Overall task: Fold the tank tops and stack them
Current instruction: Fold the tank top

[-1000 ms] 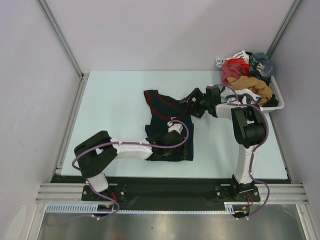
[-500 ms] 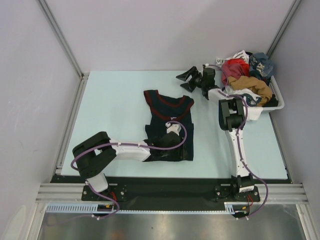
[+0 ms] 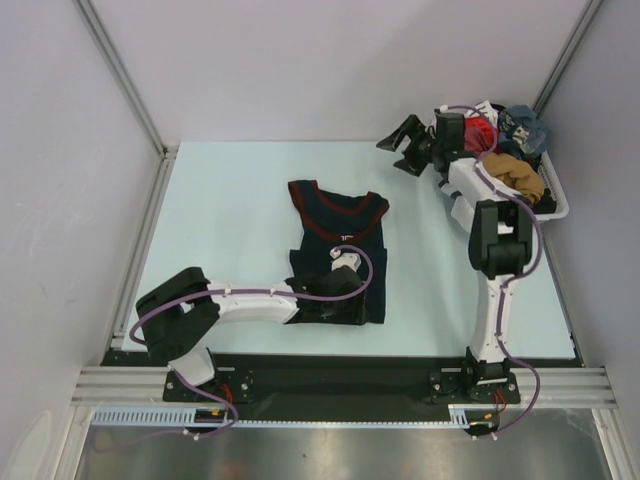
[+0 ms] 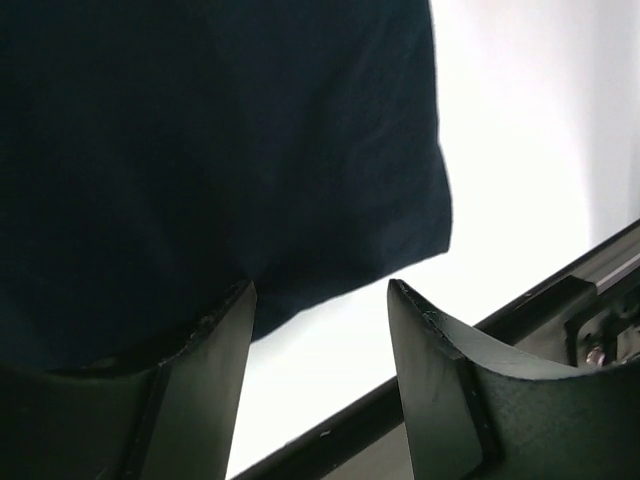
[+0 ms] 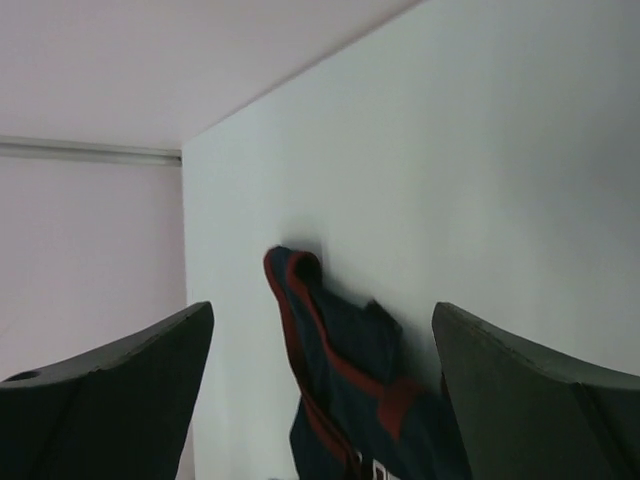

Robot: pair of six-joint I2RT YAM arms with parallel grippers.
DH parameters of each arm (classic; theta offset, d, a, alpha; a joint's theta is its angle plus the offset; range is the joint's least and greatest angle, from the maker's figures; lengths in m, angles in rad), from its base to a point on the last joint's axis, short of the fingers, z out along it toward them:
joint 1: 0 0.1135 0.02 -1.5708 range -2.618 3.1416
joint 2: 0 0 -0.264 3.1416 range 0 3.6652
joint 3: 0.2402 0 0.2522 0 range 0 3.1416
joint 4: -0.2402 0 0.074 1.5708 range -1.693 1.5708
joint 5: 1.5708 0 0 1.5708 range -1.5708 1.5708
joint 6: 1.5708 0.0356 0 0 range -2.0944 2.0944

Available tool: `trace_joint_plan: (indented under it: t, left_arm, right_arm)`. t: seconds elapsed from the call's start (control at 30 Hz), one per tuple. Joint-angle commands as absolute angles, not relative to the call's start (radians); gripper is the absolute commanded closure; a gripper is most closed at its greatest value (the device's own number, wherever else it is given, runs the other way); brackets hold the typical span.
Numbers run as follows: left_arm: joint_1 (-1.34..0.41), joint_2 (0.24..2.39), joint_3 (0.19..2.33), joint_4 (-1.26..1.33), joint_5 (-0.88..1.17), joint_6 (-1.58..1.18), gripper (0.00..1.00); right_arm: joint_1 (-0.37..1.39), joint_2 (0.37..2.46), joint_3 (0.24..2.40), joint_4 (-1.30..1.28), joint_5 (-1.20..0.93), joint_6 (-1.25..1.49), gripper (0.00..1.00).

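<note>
- Left pincer [image 4: 320,292] sits low over the near hem of the navy tank top [image 3: 335,225]. Its two fingers are parted, and the gap between them shows only cloth edge and bare tabletop [image 3: 230,200], with nothing pinched.
- One of its fingers [image 4: 215,345] overlaps the dark fabric, but whether it presses on the cloth cannot be told.
- The left arm lies across the garment's lower half.
- Right pincer [image 3: 402,147] is raised near the far right of the tabletop, just beside the basket [image 3: 557,207]. It is spread wide and holds nothing.
- The navy tank top lies flat around the middle of the tabletop, with its maroon-trimmed neck and straps toward the far side.
- The basket in the far right corner holds a heap of clothes [image 3: 505,170] in red, tan, white and blue.
- No white top can be picked out in that heap for certain.
</note>
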State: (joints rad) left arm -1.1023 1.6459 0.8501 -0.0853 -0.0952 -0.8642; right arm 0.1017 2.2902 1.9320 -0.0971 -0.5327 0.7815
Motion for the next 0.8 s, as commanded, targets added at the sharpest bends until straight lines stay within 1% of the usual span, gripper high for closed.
trace_joint_plan:
  t: [0.0, 0.03, 0.07, 0.17, 0.2, 0.27, 0.3, 0.37, 0.43, 0.53, 0.57, 0.63, 0.67, 0.77]
  left_arm:
    - [-1.112, 1.595, 0.884, -0.236, -0.110, -0.833, 0.38]
    - [-1.111, 1.591, 0.885, -0.238, -0.112, -0.833, 0.38]
    - [-1.112, 1.585, 0.885, -0.242, -0.112, -0.831, 0.38]
    - [-1.112, 1.580, 0.885, -0.250, -0.115, -0.827, 0.38]
    - [-1.112, 1.582, 0.887, -0.249, -0.114, -0.827, 0.38]
    - [-1.111, 1.588, 0.891, -0.255, -0.114, -0.825, 0.38]
    - [-1.112, 1.588, 0.891, -0.256, -0.112, -0.825, 0.38]
    - [-1.112, 1.591, 0.891, -0.255, -0.114, -0.827, 0.38]
    - [-1.111, 1.592, 0.894, -0.256, -0.115, -0.825, 0.38]
    - [-1.109, 1.601, 0.903, -0.258, -0.115, -0.821, 0.38]
    - [-1.109, 1.605, 0.907, -0.258, -0.114, -0.819, 0.38]
    - [-1.109, 1.615, 0.919, -0.264, -0.114, -0.815, 0.38]
    - [-1.108, 1.615, 0.920, -0.264, -0.112, -0.813, 0.38]
    - [-1.100, 1.617, 0.923, -0.265, -0.110, -0.813, 0.38]
  right_arm:
    - [0.112, 2.090, 1.713, -0.242, -0.462, 0.667, 0.01]
    - [0.110, 2.056, 1.657, -0.233, -0.462, 0.663, 0.00]
    - [0.112, 2.007, 1.540, -0.215, -0.465, 0.663, 0.00]
    - [0.112, 1.954, 1.402, -0.123, -0.544, 0.669, 0.00]
    - [0.118, 1.945, 1.319, -0.095, -0.589, 0.670, 0.00]
    - [0.124, 1.927, 1.249, -0.009, -0.624, 0.655, 0.01]
    - [0.129, 1.908, 1.185, 0.032, -0.629, 0.646, 0.02]
    - [0.140, 1.895, 1.134, 0.093, -0.637, 0.623, 0.05]
    - [0.150, 1.894, 1.094, 0.121, -0.647, 0.594, 0.07]
    - [0.158, 1.928, 1.088, 0.170, -0.683, 0.580, 0.07]
    - [0.160, 1.943, 1.092, 0.184, -0.702, 0.581, 0.08]
    - [0.164, 1.992, 1.126, 0.219, -0.722, 0.594, 0.13]
    - [0.172, 2.011, 1.144, 0.230, -0.741, 0.597, 0.19]
    - [0.192, 2.084, 1.227, 0.235, -0.742, 0.606, 0.24]
